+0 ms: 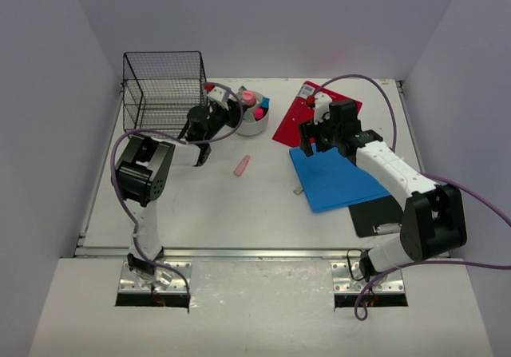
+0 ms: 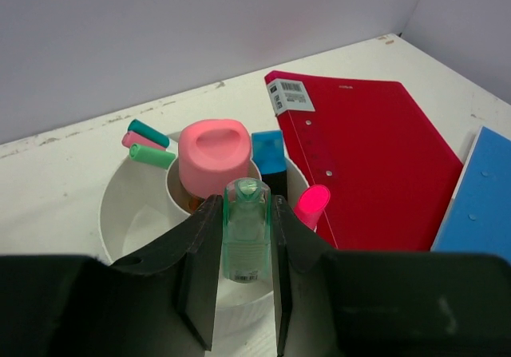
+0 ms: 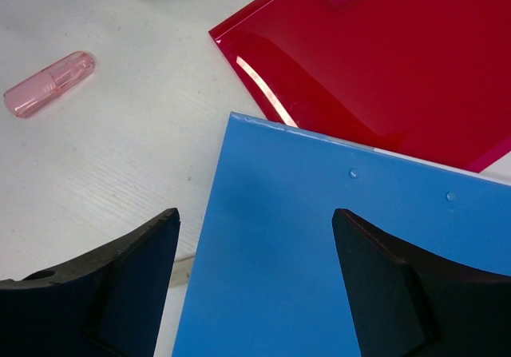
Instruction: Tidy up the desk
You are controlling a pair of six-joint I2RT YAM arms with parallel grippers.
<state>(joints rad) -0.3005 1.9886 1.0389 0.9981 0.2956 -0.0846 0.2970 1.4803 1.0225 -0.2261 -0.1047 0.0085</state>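
Now the left gripper (image 2: 246,207) clamps a green tube (image 2: 245,249) just above the white cup (image 2: 132,205), toward the back of the desk (image 1: 200,213). Meanwhile the right gripper (image 3: 255,221) hangs wide open over the blue folder (image 3: 311,293) lying on the desk.

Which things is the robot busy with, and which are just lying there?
Busy with: left tool shut on green tube; white pot under it; right tool open over blue folder; desk.
Lying about: pink tube, red folder, black clipboard, wire basket.
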